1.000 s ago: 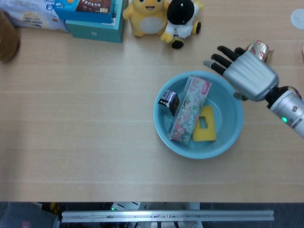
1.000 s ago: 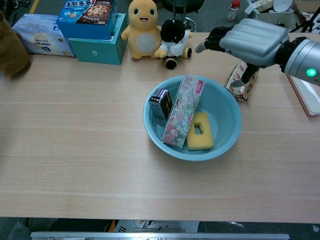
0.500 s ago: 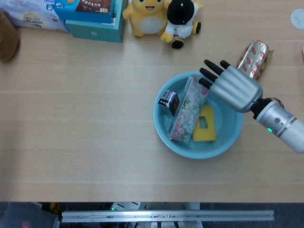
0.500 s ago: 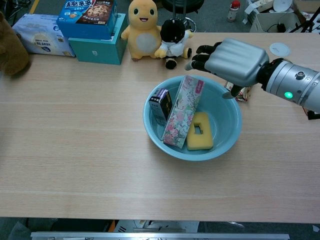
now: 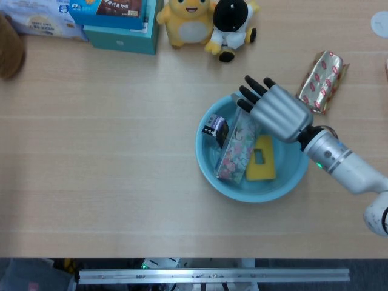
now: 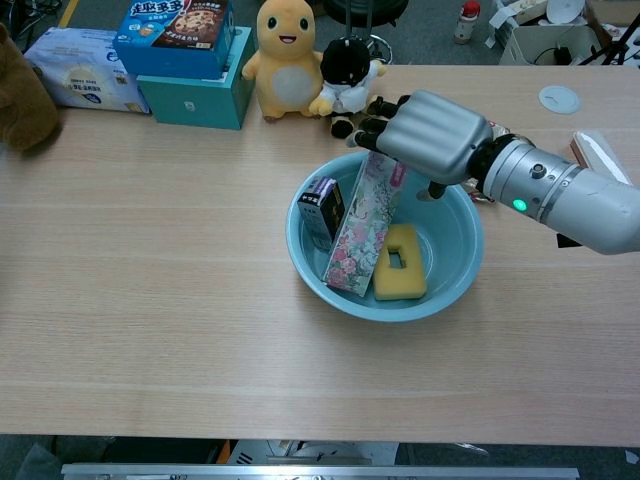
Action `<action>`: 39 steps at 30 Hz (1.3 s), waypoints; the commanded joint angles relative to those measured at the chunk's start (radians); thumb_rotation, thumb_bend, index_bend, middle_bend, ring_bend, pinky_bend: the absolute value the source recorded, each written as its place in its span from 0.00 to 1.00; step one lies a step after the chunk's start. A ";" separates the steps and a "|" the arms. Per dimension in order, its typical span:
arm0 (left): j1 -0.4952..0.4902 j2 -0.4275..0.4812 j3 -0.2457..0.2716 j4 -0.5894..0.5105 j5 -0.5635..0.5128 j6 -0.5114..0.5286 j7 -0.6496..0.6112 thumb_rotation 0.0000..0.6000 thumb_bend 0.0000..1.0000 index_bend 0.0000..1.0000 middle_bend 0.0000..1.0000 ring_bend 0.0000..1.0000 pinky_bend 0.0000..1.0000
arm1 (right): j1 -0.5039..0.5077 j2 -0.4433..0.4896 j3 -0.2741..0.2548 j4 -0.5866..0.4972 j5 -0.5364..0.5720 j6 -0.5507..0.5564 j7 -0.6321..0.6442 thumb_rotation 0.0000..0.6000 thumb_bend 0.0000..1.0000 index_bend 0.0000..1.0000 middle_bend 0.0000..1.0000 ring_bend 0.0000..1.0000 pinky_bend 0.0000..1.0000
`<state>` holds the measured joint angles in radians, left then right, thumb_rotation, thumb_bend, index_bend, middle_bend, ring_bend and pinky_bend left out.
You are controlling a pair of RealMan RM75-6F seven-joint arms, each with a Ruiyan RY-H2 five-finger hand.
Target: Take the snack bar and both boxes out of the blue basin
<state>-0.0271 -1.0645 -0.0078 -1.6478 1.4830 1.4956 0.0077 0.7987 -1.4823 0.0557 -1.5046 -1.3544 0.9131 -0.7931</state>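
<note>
I am hovering my right hand (image 5: 276,111), fingers spread and grasping nothing, over the floral box (image 5: 239,148) leaning in the basin (image 5: 290,180), risking toppling it onto the small box (image 5: 214,129).

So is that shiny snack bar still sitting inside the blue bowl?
No, the snack bar lies on the table, outside the blue basin, beyond the right hand.

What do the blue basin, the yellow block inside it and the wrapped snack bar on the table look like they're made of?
Blue basin: probably plastic, a smooth, even, slightly glossy wall.
Yellow block: looks like sponge foam, matte, soft-edged, with a hole cut through its middle.
Snack bar: a metallic foil wrapper, shiny gold with red marks and crimped ends; its contents are hidden.
</note>
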 commanded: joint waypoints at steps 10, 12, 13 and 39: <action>-0.003 0.006 0.003 0.014 -0.017 -0.028 -0.021 1.00 0.44 0.25 0.22 0.15 0.15 | 0.010 -0.110 0.002 0.106 0.014 0.015 -0.031 1.00 0.00 0.21 0.22 0.14 0.35; -0.004 0.007 0.002 0.015 -0.020 -0.032 -0.022 1.00 0.44 0.25 0.22 0.15 0.15 | 0.008 -0.125 0.002 0.122 0.007 0.027 -0.029 1.00 0.00 0.23 0.24 0.15 0.35; -0.005 0.008 0.003 0.016 -0.022 -0.036 -0.023 1.00 0.44 0.25 0.22 0.15 0.15 | 0.006 -0.135 0.002 0.132 0.003 0.035 -0.026 1.00 0.00 0.24 0.24 0.16 0.35; -0.032 0.053 0.023 -0.023 -0.041 -0.122 -0.025 1.00 0.44 0.27 0.22 0.15 0.15 | -0.035 -0.170 0.029 0.251 -0.154 0.214 0.221 1.00 0.06 0.68 0.43 0.33 0.45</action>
<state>-0.0590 -1.0119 0.0147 -1.6703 1.4429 1.3740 -0.0176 0.7677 -1.6681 0.0745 -1.2376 -1.5023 1.1123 -0.5849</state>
